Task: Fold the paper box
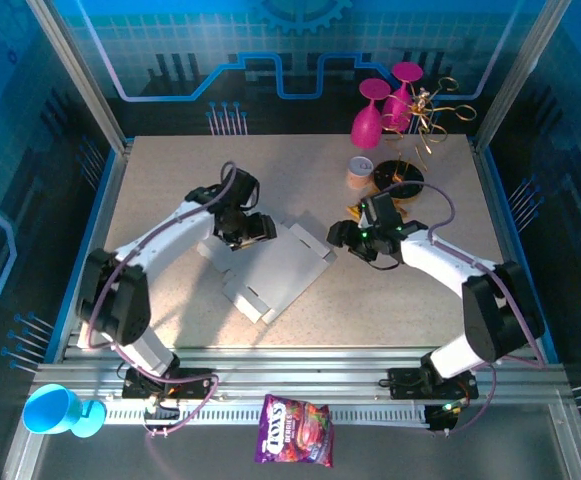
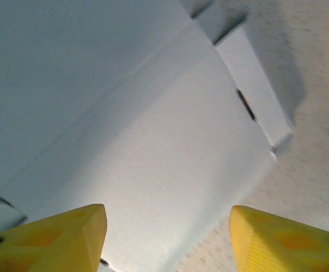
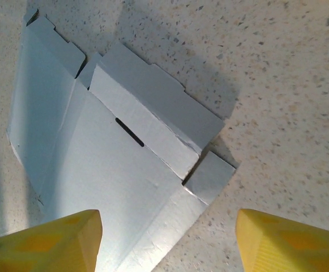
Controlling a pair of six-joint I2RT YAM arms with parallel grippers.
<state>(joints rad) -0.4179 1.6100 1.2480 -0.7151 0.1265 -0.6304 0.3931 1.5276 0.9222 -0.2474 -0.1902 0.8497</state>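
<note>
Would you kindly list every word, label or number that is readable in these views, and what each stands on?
Purple candy bag: large white brand lettering, too blurred to read with certainty.
Paper box: plain, no print at all.

Paper box [image 1: 280, 265] lies flat at counter [image 1: 170, 190] centre. Goblets [image 1: 370, 118] stand at far right corner, small cup [image 1: 359, 172] just before them. Candy bag [image 1: 295, 432] lies off the near edge.
</note>
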